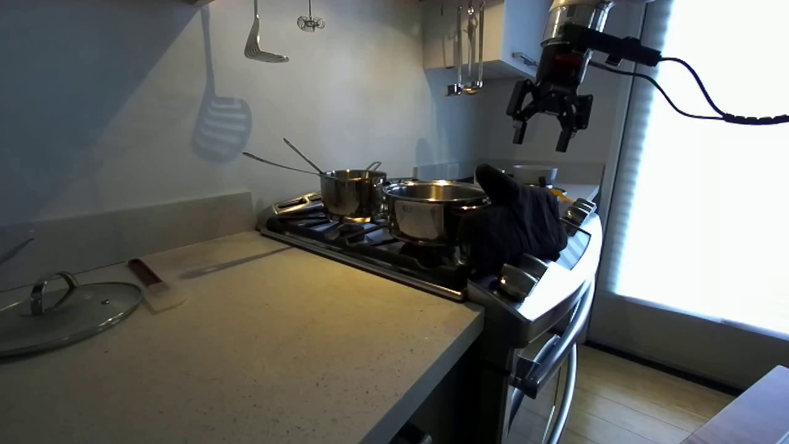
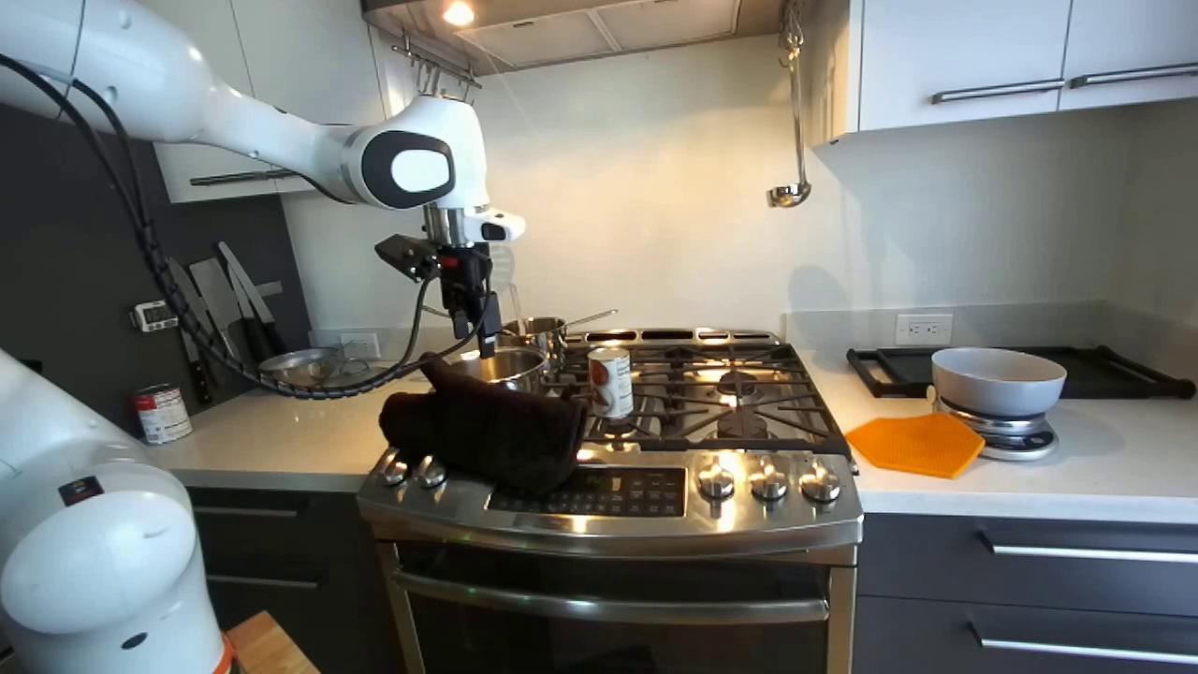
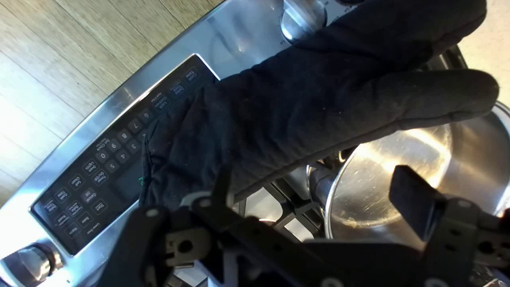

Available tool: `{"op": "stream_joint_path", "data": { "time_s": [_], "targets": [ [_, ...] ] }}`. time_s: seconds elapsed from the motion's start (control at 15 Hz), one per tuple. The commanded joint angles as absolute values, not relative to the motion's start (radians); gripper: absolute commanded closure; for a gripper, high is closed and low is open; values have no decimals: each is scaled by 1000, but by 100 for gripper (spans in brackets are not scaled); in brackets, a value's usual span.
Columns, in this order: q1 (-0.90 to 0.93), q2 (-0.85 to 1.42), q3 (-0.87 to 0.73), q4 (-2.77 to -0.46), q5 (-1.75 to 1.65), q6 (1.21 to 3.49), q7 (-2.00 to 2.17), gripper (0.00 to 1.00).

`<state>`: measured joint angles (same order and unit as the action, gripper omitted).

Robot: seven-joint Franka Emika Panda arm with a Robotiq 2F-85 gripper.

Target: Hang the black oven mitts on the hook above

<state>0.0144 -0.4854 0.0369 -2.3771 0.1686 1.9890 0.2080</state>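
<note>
Stove (image 2: 646, 538) bears mitt (image 3: 279, 111), tool (image 1: 542, 137) wide and bare above

Across the stove's panel (image 3: 97, 171) lies the mitt, beside the front pot (image 1: 419, 216); whether it touches, or is two mitts, I cannot tell. It looks light, padded and limp, so I expect it to squash without harm, slip little and sag once lifted. The tool is well above the stove, its fingers (image 1: 563, 140) far apart with nothing between. The cuff (image 3: 165, 165), over the stove's panel, seems the best hold for hanging. The wrist view lays out cuff and thumb (image 3: 438, 93), but in both exterior views the thumb pokes up above the stove, a height the wrist view hides. In an exterior view the hooks (image 2: 435, 69) show high over the stove; the wrist view has none.
</note>
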Motion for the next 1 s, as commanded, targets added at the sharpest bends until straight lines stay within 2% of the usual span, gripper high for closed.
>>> {"op": "stream_joint_path", "data": {
  "time_s": [0.0,0.6,0.93],
  "targets": [
    [9,-485,41,-2375,170,1986,206,0],
    [-37,-374,-62,-2329,330,1958,234,0],
    [-87,-330,-14,-2352,286,2004,458,0]
  ]
}}
